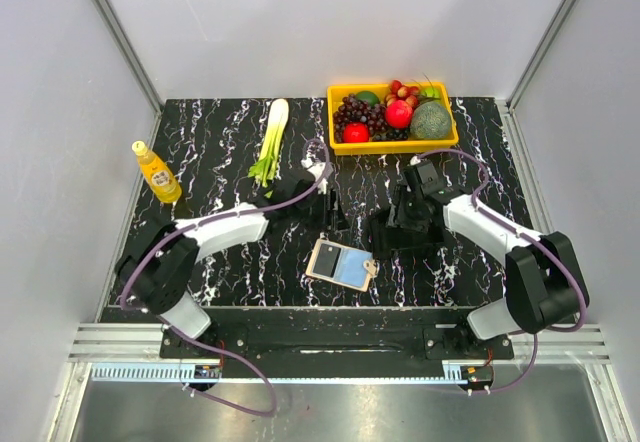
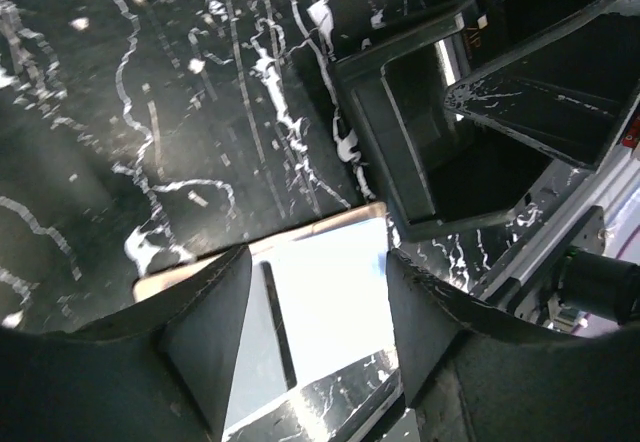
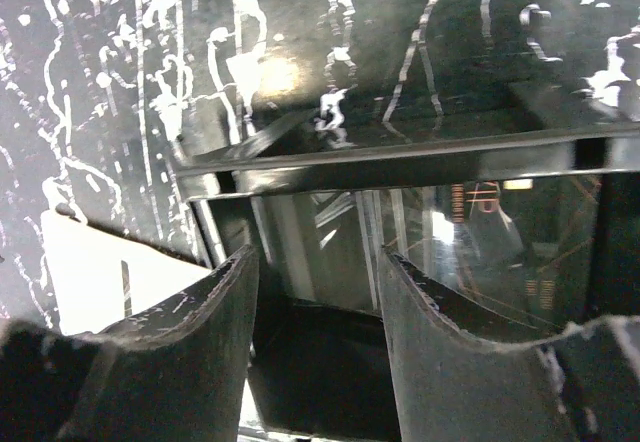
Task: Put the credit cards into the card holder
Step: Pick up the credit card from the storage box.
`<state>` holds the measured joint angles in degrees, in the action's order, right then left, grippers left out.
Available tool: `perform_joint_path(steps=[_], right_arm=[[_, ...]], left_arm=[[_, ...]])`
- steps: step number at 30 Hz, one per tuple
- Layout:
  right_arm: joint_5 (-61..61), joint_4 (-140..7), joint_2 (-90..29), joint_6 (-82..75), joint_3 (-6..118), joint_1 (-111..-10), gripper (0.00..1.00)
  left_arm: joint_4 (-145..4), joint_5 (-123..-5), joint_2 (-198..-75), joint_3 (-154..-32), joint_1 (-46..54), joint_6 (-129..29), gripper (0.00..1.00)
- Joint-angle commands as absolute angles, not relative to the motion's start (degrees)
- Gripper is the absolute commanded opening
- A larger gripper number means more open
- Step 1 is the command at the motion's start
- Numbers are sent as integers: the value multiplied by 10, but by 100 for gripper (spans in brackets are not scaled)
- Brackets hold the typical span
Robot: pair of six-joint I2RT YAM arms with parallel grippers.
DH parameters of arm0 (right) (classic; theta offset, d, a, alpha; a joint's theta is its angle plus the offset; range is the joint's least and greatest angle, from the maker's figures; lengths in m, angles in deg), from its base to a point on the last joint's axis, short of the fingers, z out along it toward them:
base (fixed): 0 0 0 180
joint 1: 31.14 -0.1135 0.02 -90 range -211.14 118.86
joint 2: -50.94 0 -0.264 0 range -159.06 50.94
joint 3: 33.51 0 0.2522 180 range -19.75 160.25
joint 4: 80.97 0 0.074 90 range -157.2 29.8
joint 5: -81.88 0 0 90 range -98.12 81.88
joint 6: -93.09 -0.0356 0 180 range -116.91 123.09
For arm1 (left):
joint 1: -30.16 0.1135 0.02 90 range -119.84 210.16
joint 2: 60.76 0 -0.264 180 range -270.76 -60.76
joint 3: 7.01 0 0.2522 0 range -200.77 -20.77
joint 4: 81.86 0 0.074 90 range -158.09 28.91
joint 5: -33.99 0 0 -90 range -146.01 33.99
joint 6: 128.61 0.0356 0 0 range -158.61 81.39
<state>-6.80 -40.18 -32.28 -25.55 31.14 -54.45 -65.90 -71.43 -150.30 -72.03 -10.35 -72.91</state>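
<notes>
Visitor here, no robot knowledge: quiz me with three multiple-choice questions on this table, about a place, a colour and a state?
1. Where does the card holder lie? A in the tray; B on the table, near its front edge; C beside the bottle.
2. What colour is the fruit tray? A yellow; B blue; C white.
3. The card holder is: A folded shut; B lying open; C lifted by a gripper.
Answers: B, it rests on the marble by the front edge; A, its rim is yellow; B, its inner panels show.
</notes>
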Motion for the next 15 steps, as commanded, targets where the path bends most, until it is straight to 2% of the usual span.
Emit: perform_joint_path(steps=[1, 7, 15], right_arm=[[-115, -383, -298, -260, 322, -521, 58], [-112, -382, -303, -254, 313, -507, 61], [-68, -402, -320, -254, 305, -495, 62]], left_arm=[[-709, -779, -1558, -774, -116, -726, 64], [-744, -811, -1628, -801, -130, -755, 71], [-763, -816, -1689, -841, -155, -786, 72]])
